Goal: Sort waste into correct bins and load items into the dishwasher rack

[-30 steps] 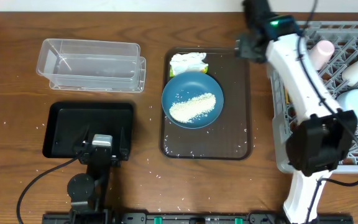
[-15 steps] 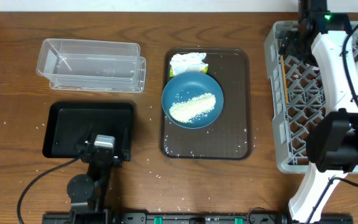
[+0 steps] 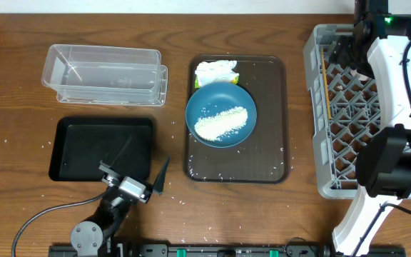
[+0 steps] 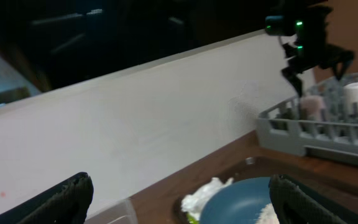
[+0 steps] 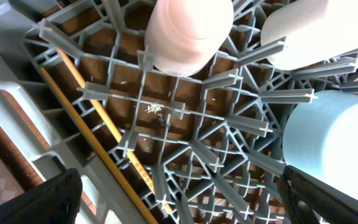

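A dark blue plate [image 3: 220, 114] with a heap of white rice [image 3: 220, 123] sits on the brown serving tray [image 3: 270, 153]. A crumpled napkin [image 3: 215, 71] with a yellow-green wrapper lies behind the plate. The clear tub [image 3: 105, 71] and black tray [image 3: 98, 146] stand at the left. My right gripper [image 5: 185, 211] is open and empty above the grey rack [image 3: 320, 107]. The rack holds the pink cup [image 5: 188, 31], white cup [image 5: 303, 31], light blue bowl [image 5: 334, 143] and chopsticks [image 5: 104, 137]. My left gripper [image 4: 179, 211] is open and empty, near the table's front edge [image 3: 135, 175].
Loose rice grains are scattered on the wood round the serving tray. A white wall runs behind the table. The right arm [image 3: 394, 93] stretches over the rack and hides most of its contents from above.
The right arm swung from above the serving tray's far corner to over the rack's far end. The left gripper pulled back from the black tray and tilted up.
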You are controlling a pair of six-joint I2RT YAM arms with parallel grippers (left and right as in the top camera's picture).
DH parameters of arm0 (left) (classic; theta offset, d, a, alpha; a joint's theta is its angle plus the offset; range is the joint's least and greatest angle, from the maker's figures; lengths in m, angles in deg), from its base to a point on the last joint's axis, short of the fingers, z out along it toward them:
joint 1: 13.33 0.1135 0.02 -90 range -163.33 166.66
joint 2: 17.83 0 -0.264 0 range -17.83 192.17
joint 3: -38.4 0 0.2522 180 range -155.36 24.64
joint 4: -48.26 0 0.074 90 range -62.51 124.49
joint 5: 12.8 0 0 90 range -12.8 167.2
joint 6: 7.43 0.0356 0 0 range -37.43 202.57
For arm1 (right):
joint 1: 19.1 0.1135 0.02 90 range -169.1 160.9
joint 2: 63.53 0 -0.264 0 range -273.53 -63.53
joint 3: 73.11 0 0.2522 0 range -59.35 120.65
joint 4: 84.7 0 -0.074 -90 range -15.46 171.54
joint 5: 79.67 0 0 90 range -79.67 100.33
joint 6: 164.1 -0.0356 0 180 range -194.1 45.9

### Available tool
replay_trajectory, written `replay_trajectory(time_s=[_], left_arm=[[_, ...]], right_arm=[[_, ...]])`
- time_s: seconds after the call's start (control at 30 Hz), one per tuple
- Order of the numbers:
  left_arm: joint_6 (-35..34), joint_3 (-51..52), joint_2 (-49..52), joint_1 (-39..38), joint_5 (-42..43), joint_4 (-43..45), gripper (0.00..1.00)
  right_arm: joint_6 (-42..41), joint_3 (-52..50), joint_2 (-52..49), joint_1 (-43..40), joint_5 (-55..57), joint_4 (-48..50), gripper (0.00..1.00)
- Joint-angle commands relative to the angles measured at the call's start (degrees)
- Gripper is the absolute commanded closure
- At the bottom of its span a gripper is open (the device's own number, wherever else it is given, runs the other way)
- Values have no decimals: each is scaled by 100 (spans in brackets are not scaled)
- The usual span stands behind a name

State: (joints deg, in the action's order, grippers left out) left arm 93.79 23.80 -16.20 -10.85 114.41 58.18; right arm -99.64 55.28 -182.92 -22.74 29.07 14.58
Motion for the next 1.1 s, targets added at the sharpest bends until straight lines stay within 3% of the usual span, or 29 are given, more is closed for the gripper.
replay_trajectory(time_s=[0.0, 0.1, 0.4, 0.5, 0.63, 0.73, 0.83, 0.93, 1.07], left_arm=[[-330, -538, 330, 7, 293, 20, 7], [-363, -1091, 892, 7, 393, -330, 7], [-101, -4277, 4109, 7, 1187, -3620, 7], [-409, -4649, 4778, 7, 1690, -3652, 7], [-848, -4673, 5394, 7, 2750, -2846, 7], [-1582, -4839, 5829, 4, 2450, -2765, 7], [-1624, -5268, 6306, -81, 2483, -2979, 7], [-1408, -6043, 6791, -308, 2149, -3915, 7], [-463, -7326, 7460, -1047, 201, -5943, 7]], right_arm=[[-101, -20, 120, -4, 31, -11, 1], [-101, -20, 120, -4, 31, -11, 1], [-101, -22, 120, -4, 31, -11, 1], [-101, -20, 120, -4, 31, -11, 1], [-101, -20, 120, -4, 31, -11, 1], [-101, -20, 120, -4, 31, -11, 1], [-101, -22, 120, -4, 31, -11, 1], [-101, -20, 120, -4, 31, -11, 1], [-101, -20, 120, -4, 31, -11, 1]])
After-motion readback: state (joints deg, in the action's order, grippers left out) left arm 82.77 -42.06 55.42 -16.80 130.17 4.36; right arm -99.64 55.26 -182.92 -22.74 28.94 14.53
